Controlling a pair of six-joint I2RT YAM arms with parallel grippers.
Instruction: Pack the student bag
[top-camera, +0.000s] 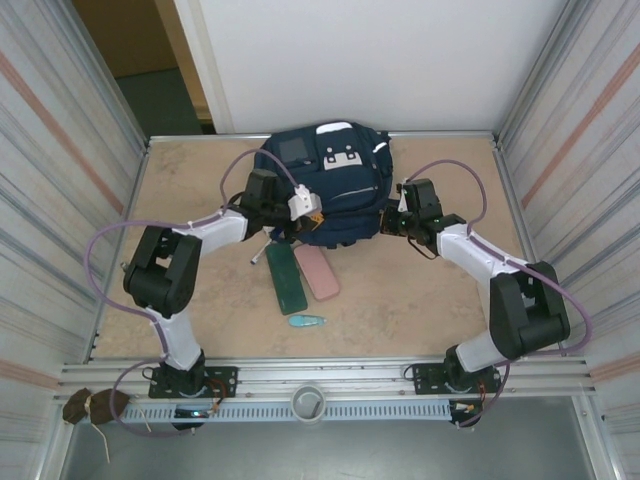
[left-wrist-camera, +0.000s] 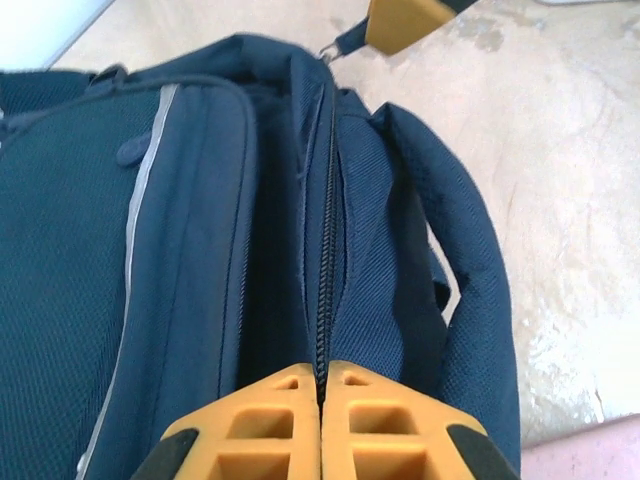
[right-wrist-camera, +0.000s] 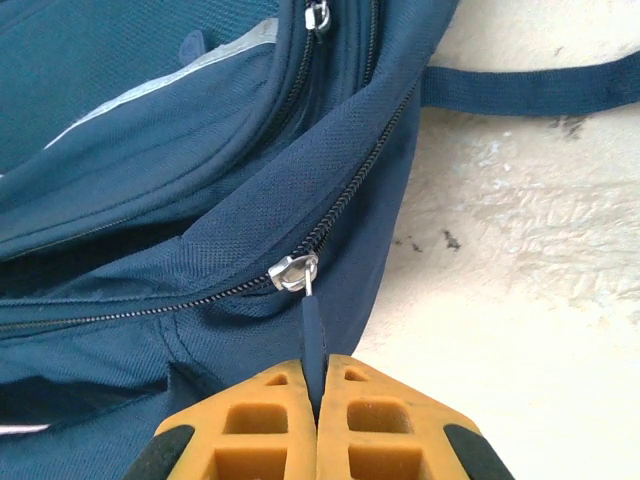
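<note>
Navy student bag laid mid-far on the surface, white label patches caught from above, unreadable, left fingers closed on its zip seam, right fingers clamped on the zip pull, shown at the wrists.

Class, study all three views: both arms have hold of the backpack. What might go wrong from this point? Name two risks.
1. The right gripper pinches only the thin pull tab below the slider; its jaws may lose it when pulling.
2. The left gripper holds the student bag just at the zip seam; a hard pull might drag the bag onto the green case and pink case nearby.
</note>
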